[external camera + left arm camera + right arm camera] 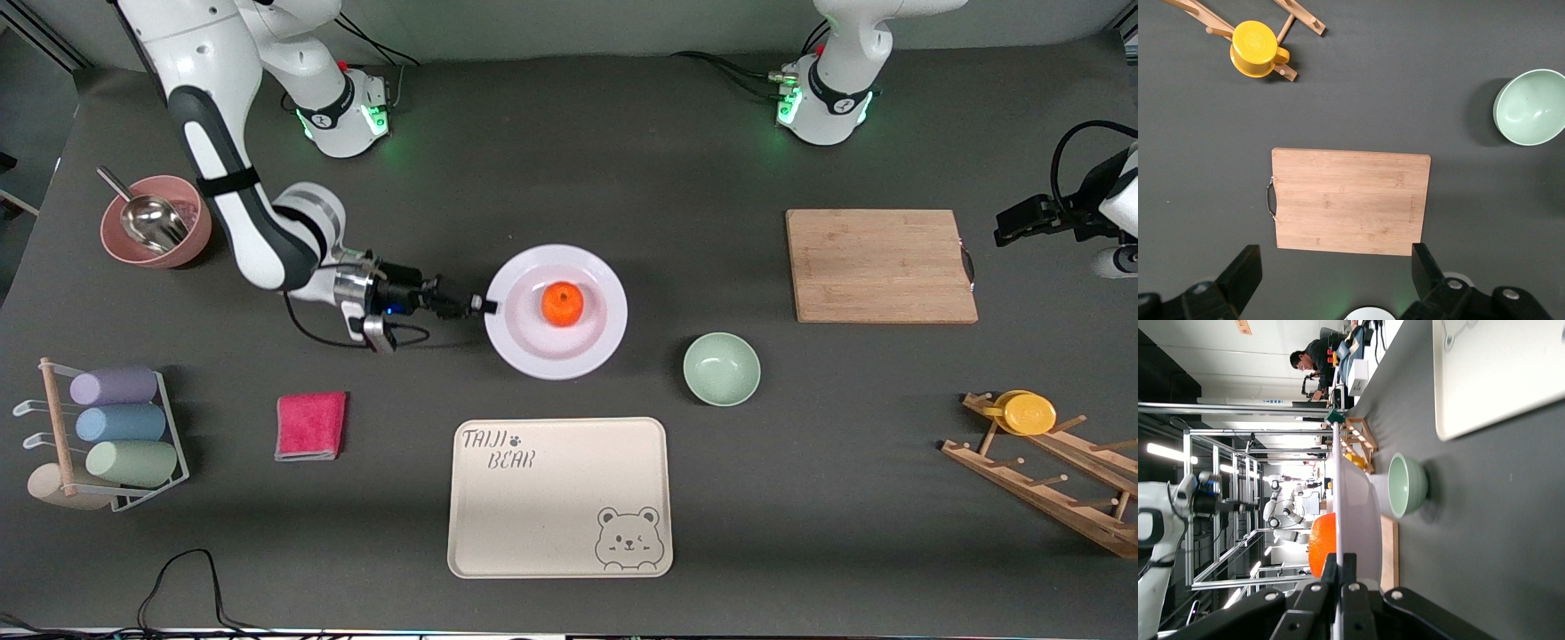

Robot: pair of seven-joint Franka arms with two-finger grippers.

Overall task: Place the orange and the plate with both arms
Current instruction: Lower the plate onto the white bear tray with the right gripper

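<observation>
Orange point(562, 303): small, round, bright, with a dimpled stem spot, resting in the middle of the plate point(597, 348). Plate white to faintly lavender, glossy, shallow with a raised rim, at mid-table, farther from the front camera than the beige bear tray point(558, 498) and beside the mint-green bowl point(721, 368). Possibly lifted a little off the table, judging by the right wrist view, though hard to confirm. Right gripper point(480, 306) clenched on the plate's rim at the edge toward the right arm's end, fingers pinching it from above and below. Left gripper point(1331, 283) released, jaws spread wide, waiting high over the wooden cutting board point(1349, 201) toward the left arm's end.
</observation>
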